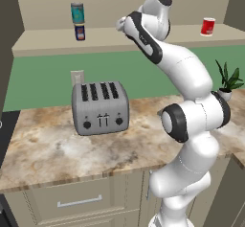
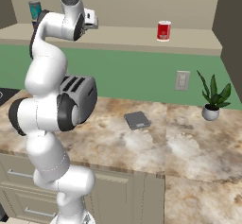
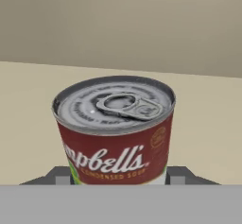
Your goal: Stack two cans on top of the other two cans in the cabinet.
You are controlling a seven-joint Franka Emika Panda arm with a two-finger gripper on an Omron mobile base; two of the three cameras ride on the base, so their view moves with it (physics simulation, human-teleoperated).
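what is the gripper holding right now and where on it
The gripper is shut on the soup can, a red-labelled can with a pull-tab lid, gripping its lower sides, one finger on each side, over the cabinet shelf.

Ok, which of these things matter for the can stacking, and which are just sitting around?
Job: teal can stacked on dark blue can; soup can between the gripper tips; red can; cabinet.
Lying about: toaster; potted plant; flat grey pad.
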